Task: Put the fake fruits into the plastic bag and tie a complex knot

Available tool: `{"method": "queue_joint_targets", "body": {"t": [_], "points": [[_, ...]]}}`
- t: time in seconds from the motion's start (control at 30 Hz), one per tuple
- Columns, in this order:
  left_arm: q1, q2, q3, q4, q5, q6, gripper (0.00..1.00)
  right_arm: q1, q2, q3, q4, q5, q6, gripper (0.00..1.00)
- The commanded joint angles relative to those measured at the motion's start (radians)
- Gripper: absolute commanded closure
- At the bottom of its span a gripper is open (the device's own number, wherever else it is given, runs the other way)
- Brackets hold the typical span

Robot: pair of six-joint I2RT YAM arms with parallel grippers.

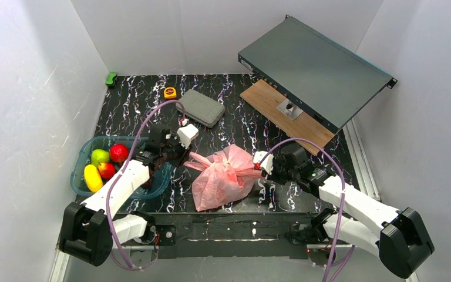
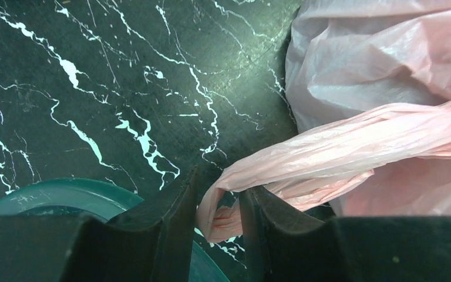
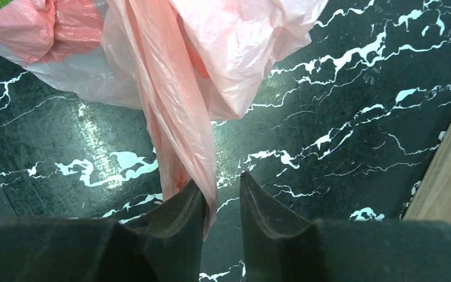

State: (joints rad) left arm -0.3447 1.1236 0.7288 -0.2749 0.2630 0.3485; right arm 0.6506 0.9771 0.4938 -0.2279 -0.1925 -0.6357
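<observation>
The pink plastic bag (image 1: 220,179) lies bulging at mid-table, its handles bunched into a knot (image 1: 230,154) on top with two ends pulled sideways. My left gripper (image 1: 183,155) is at the left end. In the left wrist view my left gripper (image 2: 218,202) stands open, with the handle tip (image 2: 223,218) loose between the fingers. My right gripper (image 1: 262,166) is at the right end. It is open in the right wrist view (image 3: 222,197), and the handle strip (image 3: 176,117) drapes against its left finger. Fake fruits, a yellow one (image 1: 92,177), a green one (image 1: 100,156) and red ones (image 1: 118,153), lie in the teal tub (image 1: 82,158).
Behind the bag lie a grey case (image 1: 199,107), a yellow tape measure (image 1: 170,92) and a green toy (image 1: 111,78). A grey metal box (image 1: 314,67) rests tilted over a wooden board (image 1: 282,111) at the back right. White walls close in the table.
</observation>
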Motion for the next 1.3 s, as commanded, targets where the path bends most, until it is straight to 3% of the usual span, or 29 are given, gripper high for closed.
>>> {"method": "queue_joint_targets", "body": {"t": [0.0,0.13,0.2,0.27,0.33,0.4,0.63,0.83,0.93,1.03,1.17,1.27], "points": [[-0.004,-0.013,-0.041,0.116,-0.030,0.061,0.70,0.006,-0.008,-0.007,0.076,0.021,-0.022,0.66],[-0.005,-0.003,-0.064,0.158,0.030,0.057,0.61,0.006,0.016,-0.002,0.103,0.033,-0.010,0.67],[-0.006,0.012,-0.067,0.157,0.038,0.064,0.73,0.006,0.028,0.008,0.104,0.048,-0.009,0.73],[-0.008,0.017,-0.056,0.128,0.000,0.082,0.97,0.005,0.028,0.018,0.092,0.073,-0.013,0.88],[-0.003,0.010,-0.019,0.064,-0.098,0.096,1.00,-0.001,0.009,0.024,0.052,0.141,-0.033,0.99],[0.027,-0.014,0.016,-0.002,-0.148,0.107,1.00,-0.026,-0.027,0.037,-0.014,0.162,-0.058,0.99],[0.295,-0.103,0.122,-0.121,-0.104,0.210,1.00,-0.136,-0.263,0.004,-0.253,0.179,-0.226,0.99],[0.515,0.006,0.163,-0.182,-0.036,0.288,1.00,-0.307,-0.306,-0.097,-0.243,0.149,-0.367,0.99],[0.517,0.019,0.128,-0.206,0.027,0.311,1.00,-0.323,-0.220,-0.065,-0.230,0.103,-0.328,0.99],[0.433,-0.001,0.126,-0.255,0.079,0.261,1.00,-0.313,-0.127,0.054,-0.283,0.002,-0.228,0.99],[0.265,-0.014,0.143,-0.262,0.086,0.130,1.00,-0.234,-0.013,0.217,-0.330,-0.070,-0.123,0.99],[0.231,0.016,0.231,-0.261,0.101,-0.006,1.00,-0.164,0.033,0.328,-0.322,-0.073,-0.065,0.99]]}}
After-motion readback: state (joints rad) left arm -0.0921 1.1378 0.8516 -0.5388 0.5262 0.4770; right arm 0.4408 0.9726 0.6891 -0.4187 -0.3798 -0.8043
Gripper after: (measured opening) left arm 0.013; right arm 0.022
